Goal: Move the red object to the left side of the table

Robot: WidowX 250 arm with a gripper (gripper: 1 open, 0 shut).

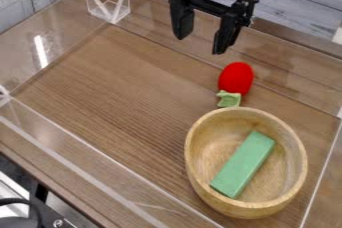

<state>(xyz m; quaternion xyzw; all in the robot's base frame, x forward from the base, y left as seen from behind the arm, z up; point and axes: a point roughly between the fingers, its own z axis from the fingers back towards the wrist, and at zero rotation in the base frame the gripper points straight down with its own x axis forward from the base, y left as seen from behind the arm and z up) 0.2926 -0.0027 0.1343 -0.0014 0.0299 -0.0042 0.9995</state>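
The worktop (120,82) is brown wood-grain with glossy clear plastic walls (107,7); the bowl (201,157) is pale, smooth wood.

Wood-grain table (120,82) had clear acrylic walls. Red object (235,78) lay on it, just beside wooden bowl (201,157).

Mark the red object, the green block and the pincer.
red object (237,76), camera view, on its red body.
green block (243,164), camera view, mid top face, lying in the wooden bowl (201,132).
pincer (201,34), camera view, midway between the open fingertips.
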